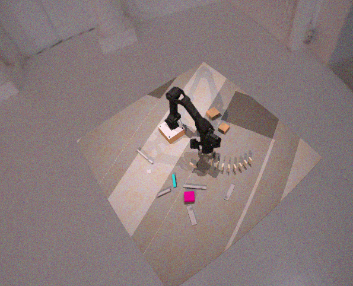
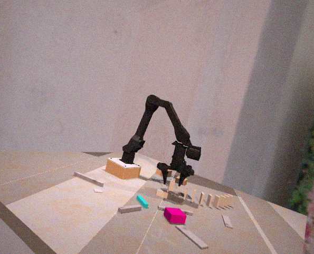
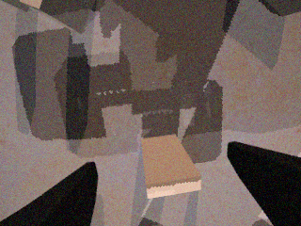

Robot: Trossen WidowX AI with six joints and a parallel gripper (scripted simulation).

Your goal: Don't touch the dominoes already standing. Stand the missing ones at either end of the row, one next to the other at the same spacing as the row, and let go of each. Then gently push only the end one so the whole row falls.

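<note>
Domino (image 2: pixel 171 185) (image 3: pixel 170 162) seemingly below end effector (image 2: pixel 173 185) (image 3: pixel 165 160)

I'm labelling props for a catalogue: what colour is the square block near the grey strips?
Magenta block, clearest in the exterior view.

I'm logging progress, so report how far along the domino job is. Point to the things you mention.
Early on. The row (image 1: pixel 228 168) (image 2: pixel 216 201) stands. Nothing is in hand: the open hand (image 2: pixel 172 184) (image 3: pixel 165 160) hovers above an upright domino (image 2: pixel 171 185) (image 3: pixel 170 160). Left: placing that one and the lying one (image 2: pixel 161 193), then the end push.
</note>
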